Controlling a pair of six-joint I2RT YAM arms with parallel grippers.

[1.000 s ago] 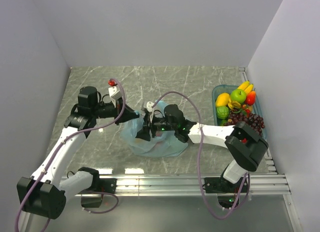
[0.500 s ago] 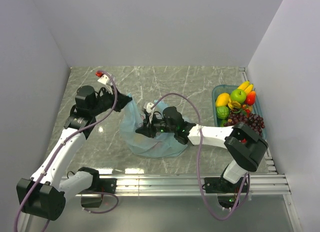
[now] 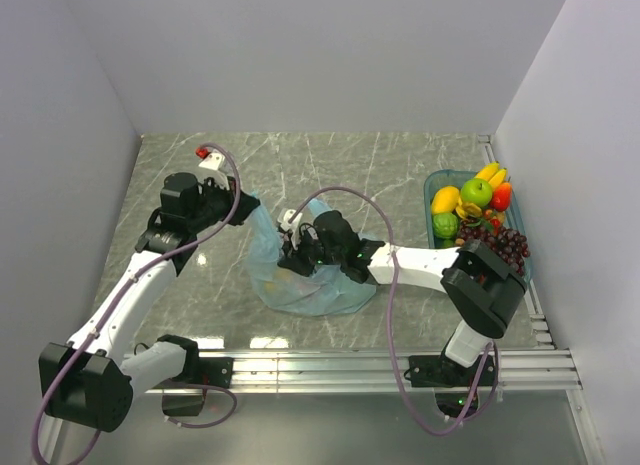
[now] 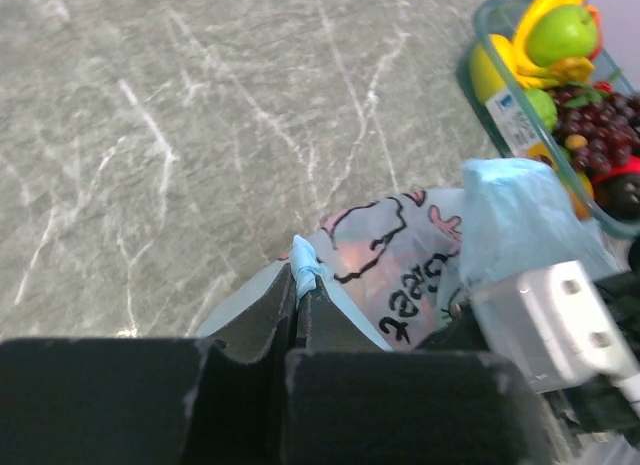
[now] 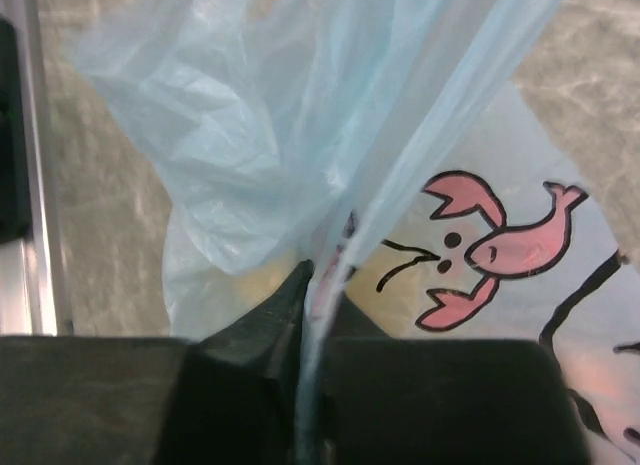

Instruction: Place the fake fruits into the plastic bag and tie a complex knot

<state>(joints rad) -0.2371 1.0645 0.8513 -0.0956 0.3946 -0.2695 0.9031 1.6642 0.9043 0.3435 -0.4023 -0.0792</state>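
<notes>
Light-blue plastic bag [image 3: 305, 290] lies mid-surface, toward the near edge. A twisted bit of it is pinched tight in the left end effector [image 4: 297, 285], and a taut strip is clamped in the right end effector [image 5: 308, 285]. Fake fruits [image 3: 478, 207] sit in a tray [image 3: 429, 190] at the right edge.

one plastic bag [image 3: 305, 290] — one tray [image 3: 429, 190] — one grape bunch [image 3: 505, 243]

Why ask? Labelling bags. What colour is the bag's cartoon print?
Cartoon print: pink, outlined black; clearest in right wrist view.
</notes>
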